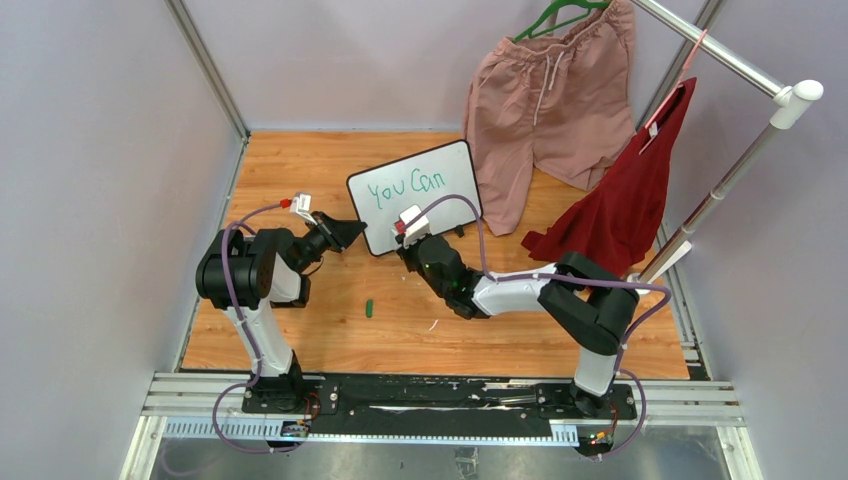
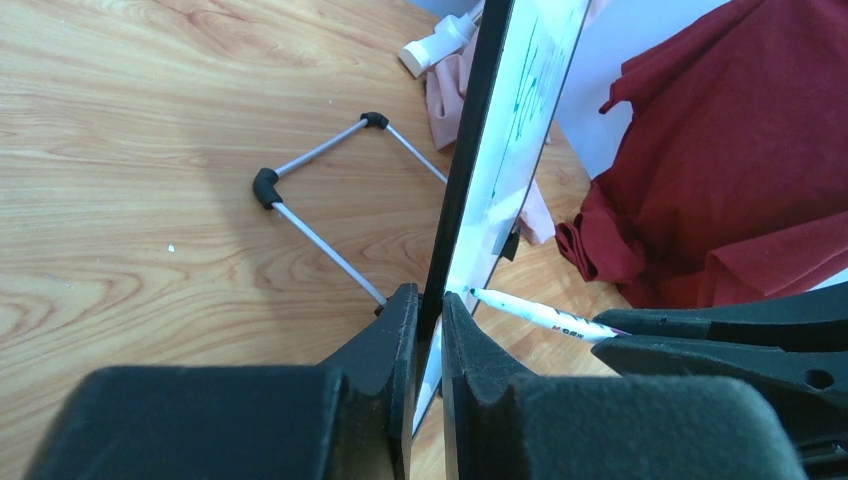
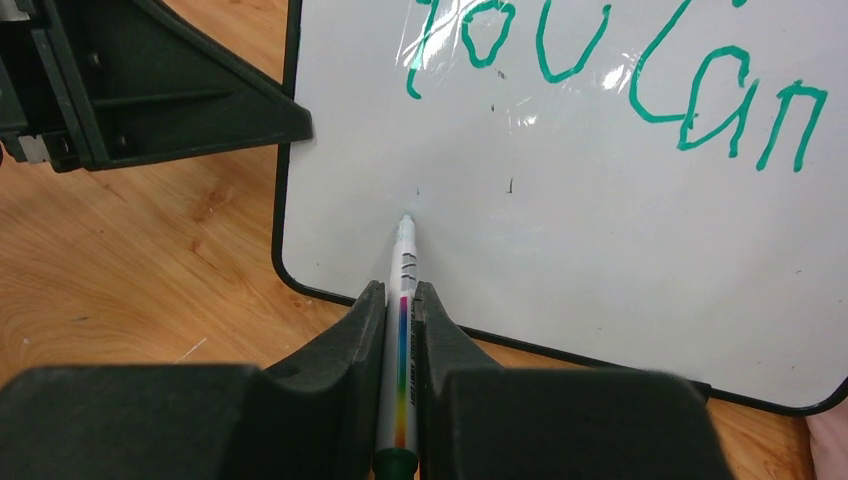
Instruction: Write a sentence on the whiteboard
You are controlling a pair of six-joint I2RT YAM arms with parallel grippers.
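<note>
Nearest to the right wrist camera, the right pincer [image 3: 400, 292] is clamped on the marker [image 3: 404, 262]. Its tip appears to touch the whiteboard [image 3: 600, 250] low on the left, under "You Can", the green first line of the sentence [image 3: 620, 80]. The second line should probably begin here, with light and even pressure. In the left wrist view, the left pincer [image 2: 430, 300] is closed on the board's frame edge and should grip firmly, so the board does not tip back. From above, the board stands tilted near the middle of the worktop [image 1: 300, 170], beside the pink shorts [image 1: 540, 100].
</note>
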